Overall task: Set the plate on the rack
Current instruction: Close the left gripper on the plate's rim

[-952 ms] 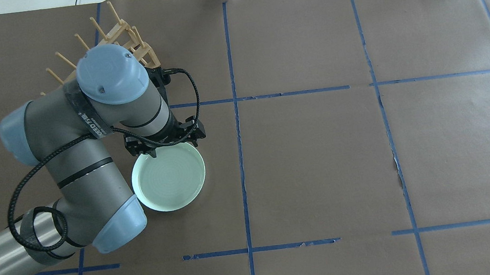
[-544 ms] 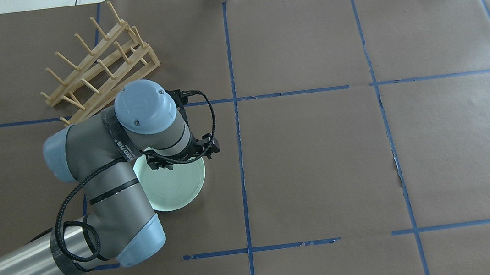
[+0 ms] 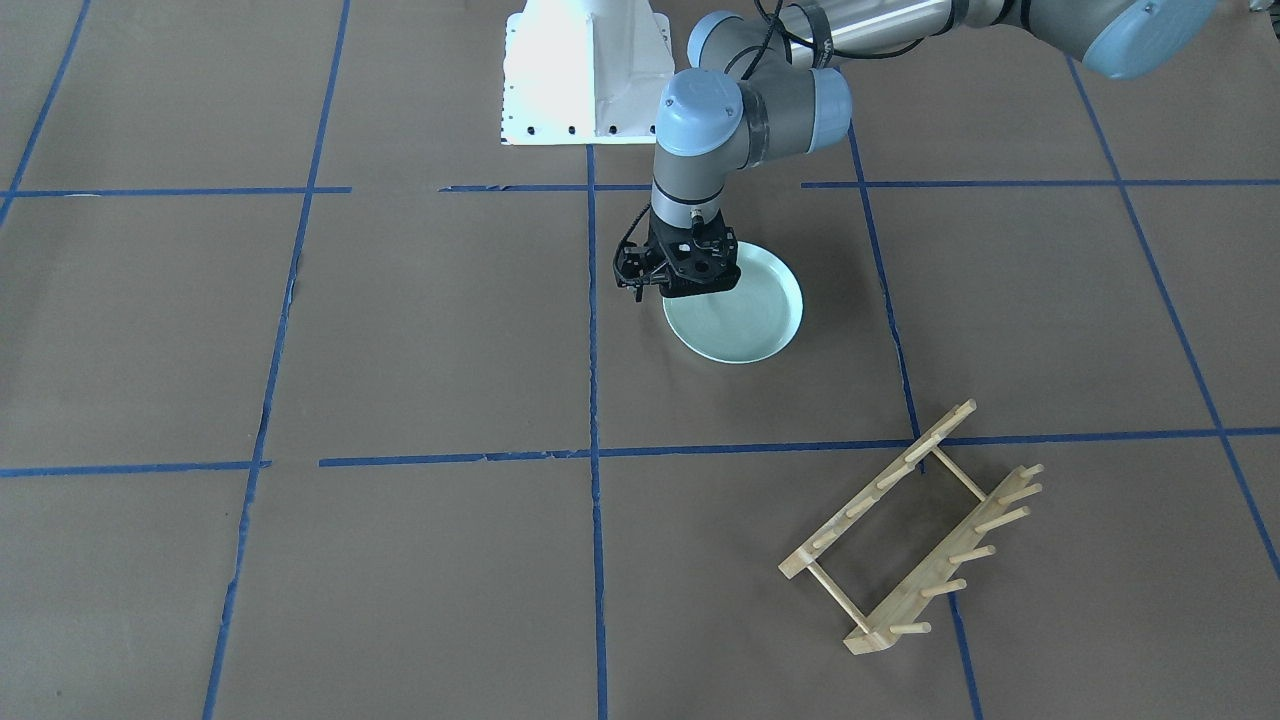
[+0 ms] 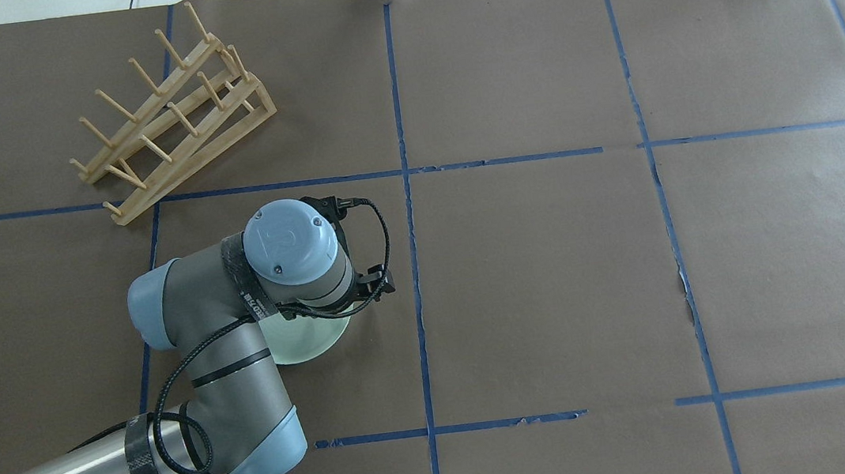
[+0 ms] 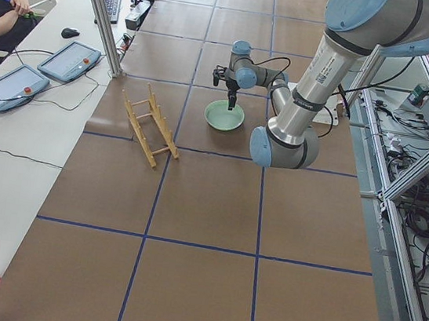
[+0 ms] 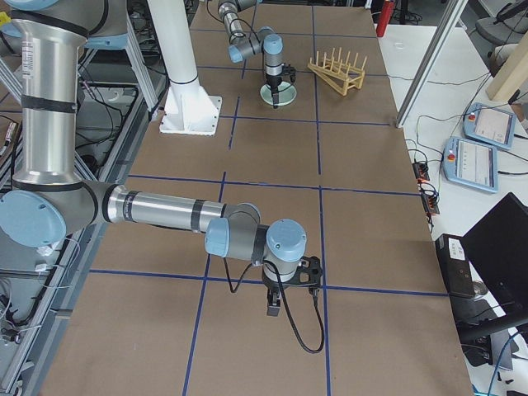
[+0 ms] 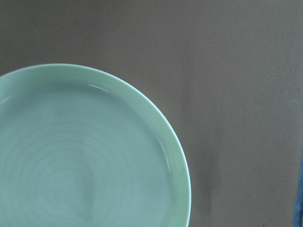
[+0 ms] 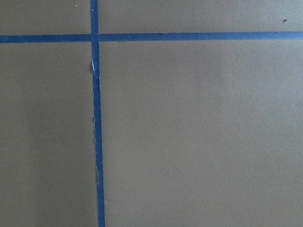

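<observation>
Left gripper [image 3: 683, 290] hangs low over rim of the plate [image 3: 745, 318]; jaw gap hidden, but not gripping anything. Plate flat on brown paper, robot-side of the rack [image 3: 905, 530], well apart, blue tape line [image 3: 700, 450] between. Right gripper [image 6: 274, 307] far from rack, opening unclear. Arm-band lettering [image 4: 245, 295] too small to read.

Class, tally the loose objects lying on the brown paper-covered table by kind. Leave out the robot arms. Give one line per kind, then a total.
Round pale mint-green plate: 1
Small light-wood pegged dish rack: 1
Total: 2
</observation>
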Tool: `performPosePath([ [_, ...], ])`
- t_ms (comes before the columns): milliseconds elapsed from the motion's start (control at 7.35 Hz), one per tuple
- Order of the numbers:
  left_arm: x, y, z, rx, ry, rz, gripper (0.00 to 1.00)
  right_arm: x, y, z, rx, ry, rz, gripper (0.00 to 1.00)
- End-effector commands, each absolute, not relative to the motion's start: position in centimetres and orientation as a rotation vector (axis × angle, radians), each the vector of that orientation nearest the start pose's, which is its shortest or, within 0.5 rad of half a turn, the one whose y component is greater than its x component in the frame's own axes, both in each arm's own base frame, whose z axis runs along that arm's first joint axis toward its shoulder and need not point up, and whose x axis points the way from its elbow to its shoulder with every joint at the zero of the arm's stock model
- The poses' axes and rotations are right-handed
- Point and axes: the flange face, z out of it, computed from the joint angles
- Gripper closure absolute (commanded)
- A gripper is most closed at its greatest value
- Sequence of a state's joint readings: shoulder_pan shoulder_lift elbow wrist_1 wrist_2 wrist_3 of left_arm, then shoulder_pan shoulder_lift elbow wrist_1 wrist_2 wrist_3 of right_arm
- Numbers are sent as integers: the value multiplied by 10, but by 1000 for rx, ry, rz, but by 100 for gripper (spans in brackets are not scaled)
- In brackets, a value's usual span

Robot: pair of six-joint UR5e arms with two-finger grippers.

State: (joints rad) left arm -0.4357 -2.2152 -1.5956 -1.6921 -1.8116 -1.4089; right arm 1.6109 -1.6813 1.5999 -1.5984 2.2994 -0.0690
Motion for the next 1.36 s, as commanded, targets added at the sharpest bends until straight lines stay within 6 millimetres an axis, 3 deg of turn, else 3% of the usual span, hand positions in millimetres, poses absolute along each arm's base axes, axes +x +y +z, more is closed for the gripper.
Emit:
performPosePath([
  [0,592,-395,257,18,826,-163,29,85,-432,701,-64,-732,13,0],
  [408,589,-395,253,24,831,-159,94,84,-432,701,-64,-732,12,0],
  [544,588,-395,251,24,834,-157,100,84,-432,701,-64,-732,12,0],
  [816,575,-392,239,24,835,-160,100,84,-432,701,-64,-732,12,0],
  [952,558,-392,223,29,834,-171,100,84,-432,701,-64,-732,12,0],
  [1224,489,-408,185,63,816,-215,100,84,-432,701,-64,-732,12,0],
])
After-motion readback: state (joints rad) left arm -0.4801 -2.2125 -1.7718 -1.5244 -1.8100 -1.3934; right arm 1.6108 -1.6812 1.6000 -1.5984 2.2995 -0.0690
